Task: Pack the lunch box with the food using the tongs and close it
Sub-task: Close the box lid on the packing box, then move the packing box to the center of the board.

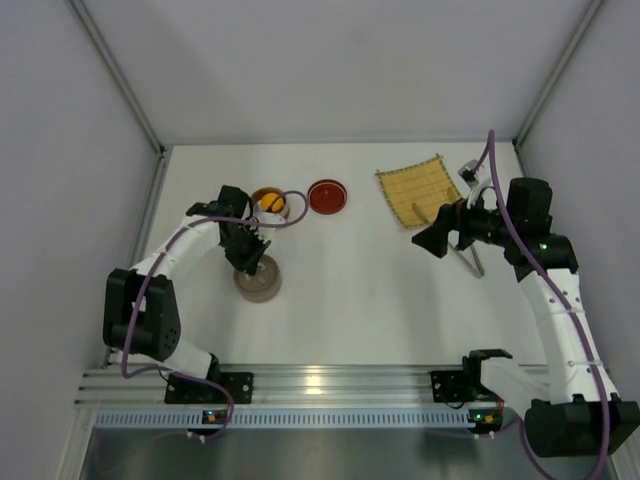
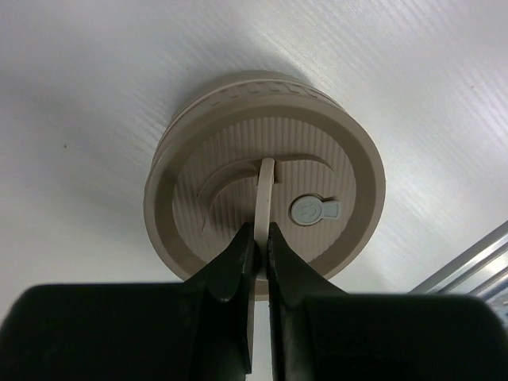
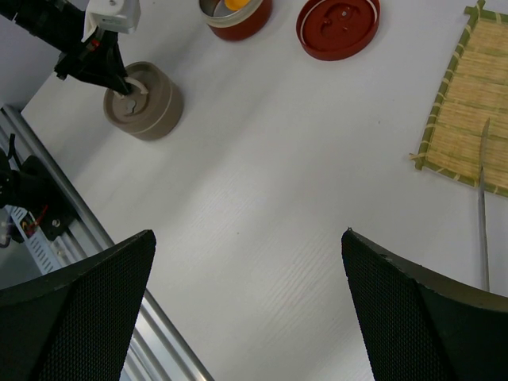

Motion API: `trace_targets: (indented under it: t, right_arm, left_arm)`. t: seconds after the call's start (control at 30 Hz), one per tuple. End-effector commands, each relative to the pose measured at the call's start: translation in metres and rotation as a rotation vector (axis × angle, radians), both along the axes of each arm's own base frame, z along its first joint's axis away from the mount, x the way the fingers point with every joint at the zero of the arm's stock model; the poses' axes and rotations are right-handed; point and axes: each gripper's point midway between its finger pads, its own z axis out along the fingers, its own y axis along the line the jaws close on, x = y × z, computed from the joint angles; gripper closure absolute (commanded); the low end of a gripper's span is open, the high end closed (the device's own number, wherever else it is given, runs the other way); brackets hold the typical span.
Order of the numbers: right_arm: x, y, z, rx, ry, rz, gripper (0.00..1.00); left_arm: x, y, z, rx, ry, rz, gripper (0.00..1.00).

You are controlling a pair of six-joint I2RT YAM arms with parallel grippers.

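Pinching a thin upright beige tab (image 2: 266, 186) on the ribbed lid (image 2: 238, 143) of a squat round beige tin (image 2: 182, 119), the left gripper (image 2: 259, 238) has its two black fingers clenched tight on that tab, on the left side of the white table (image 1: 380, 300). Just beyond the beige tin sits an open red-brown round tin (image 1: 283, 213) with a round orange ball of toy food (image 1: 267, 200) inside it. To its right, close but not touching, a round red lid (image 1: 328, 196) lies flat. At the far right lies a square yellow bamboo mat (image 1: 418, 188). Slim silvery-grey metal tongs (image 3: 482, 222) rest with both thin arms' tips on the mat and the rest on bare table. The right gripper (image 3: 248, 234) hovers above the table just beside the tongs, its two black fingers spread wide apart and grasping nothing. The smaller red-brown food pieces cannot be made out.
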Motion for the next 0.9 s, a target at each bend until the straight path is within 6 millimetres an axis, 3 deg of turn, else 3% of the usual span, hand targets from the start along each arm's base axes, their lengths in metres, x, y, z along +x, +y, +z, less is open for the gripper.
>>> trace_targets:
  t: [0.0, 0.17, 0.4, 0.63, 0.87]
  right_arm:
    - [0.01, -0.003, 0.012, -0.007, -0.063, -0.006, 0.01]
    - [0.012, -0.006, 0.009, -0.029, -0.066, -0.012, 0.01]
    - [0.014, -0.012, 0.013, -0.062, -0.084, -0.036, 0.01]
    - [0.021, -0.051, 0.037, -0.016, -0.134, -0.181, 0.01]
    - [0.026, -0.111, 0.071, 0.09, -0.176, -0.352, 0.01]
  left_arm:
    - [-0.018, 0.015, -0.034, 0.154, 0.044, -0.213, 1.0]
    - [-0.027, 0.0, -0.049, 0.185, 0.011, -0.344, 1.0]
    - [-0.034, -0.059, -0.052, 0.161, 0.005, -0.431, 1.0]
    - [-0.039, -0.131, -0.053, 0.083, 0.022, -0.456, 1.0]
    - [-0.062, -0.197, -0.055, 0.063, -0.009, -0.586, 1.0]
